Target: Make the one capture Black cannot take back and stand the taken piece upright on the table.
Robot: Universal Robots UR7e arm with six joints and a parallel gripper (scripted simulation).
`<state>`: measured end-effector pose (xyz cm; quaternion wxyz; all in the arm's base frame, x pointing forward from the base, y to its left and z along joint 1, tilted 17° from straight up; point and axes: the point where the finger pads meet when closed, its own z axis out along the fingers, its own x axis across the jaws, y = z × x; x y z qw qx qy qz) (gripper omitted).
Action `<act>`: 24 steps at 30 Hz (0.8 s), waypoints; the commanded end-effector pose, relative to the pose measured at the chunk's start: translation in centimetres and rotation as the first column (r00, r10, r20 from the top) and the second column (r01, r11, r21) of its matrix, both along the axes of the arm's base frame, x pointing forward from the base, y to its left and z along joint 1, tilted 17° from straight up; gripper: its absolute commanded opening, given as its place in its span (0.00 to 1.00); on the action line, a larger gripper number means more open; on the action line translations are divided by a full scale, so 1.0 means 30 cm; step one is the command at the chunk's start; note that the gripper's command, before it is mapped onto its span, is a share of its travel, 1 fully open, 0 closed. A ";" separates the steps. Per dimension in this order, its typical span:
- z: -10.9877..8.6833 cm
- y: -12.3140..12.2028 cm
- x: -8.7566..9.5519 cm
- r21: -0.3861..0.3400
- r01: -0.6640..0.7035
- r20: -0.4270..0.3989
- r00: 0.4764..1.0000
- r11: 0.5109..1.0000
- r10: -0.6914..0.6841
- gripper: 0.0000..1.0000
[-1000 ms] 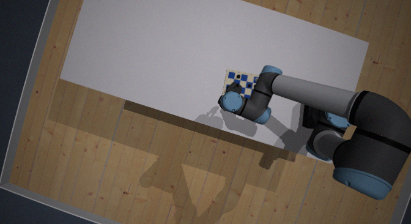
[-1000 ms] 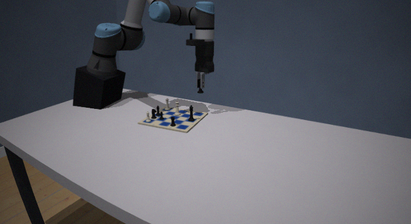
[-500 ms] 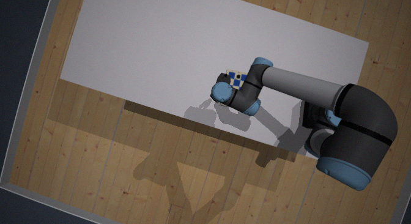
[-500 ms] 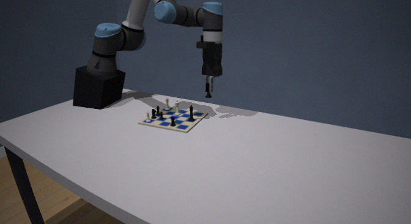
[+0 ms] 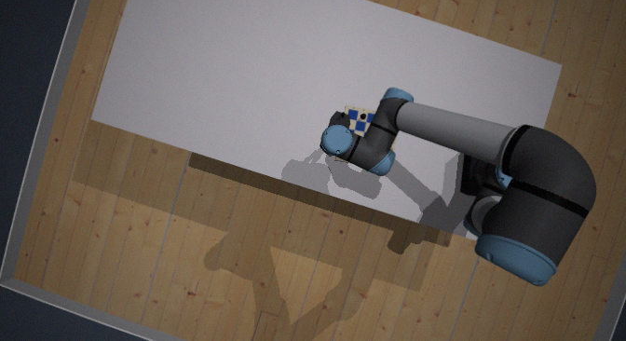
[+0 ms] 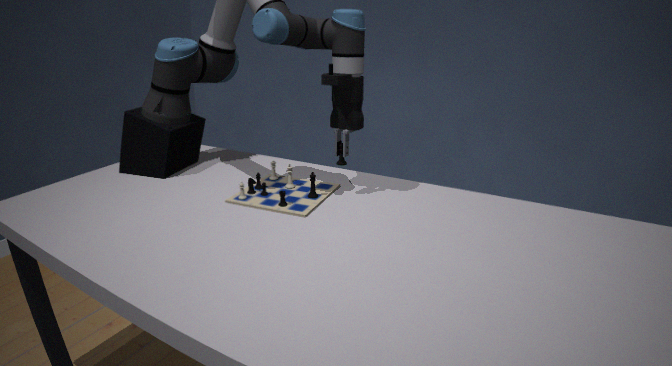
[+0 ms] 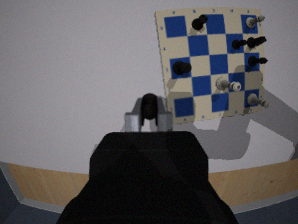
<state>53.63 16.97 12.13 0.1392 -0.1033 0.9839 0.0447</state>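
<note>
Pincer holds a black piece upright, base down.

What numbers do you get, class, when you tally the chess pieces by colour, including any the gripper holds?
White pieces: 3
Black pieces: 6, one of them in the gripper
Total: 9

- And here's the pale wooden plank floor, dotted with dark knots, lying below the table!
- Round the floor runs a light grey skirting strip, straight-edged!
- Over in the exterior view, a plain dark blue-grey wall stands behind the table!
</note>
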 end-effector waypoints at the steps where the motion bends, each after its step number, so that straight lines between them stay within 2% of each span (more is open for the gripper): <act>1: -0.038 0.005 0.013 0.000 0.000 0.001 1.000 1.000 0.000 0.00; 14: -0.222 0.027 0.065 0.000 0.000 0.001 1.000 1.000 0.000 0.00; 24: -0.260 0.032 0.076 0.000 0.000 0.001 1.000 1.000 0.000 0.00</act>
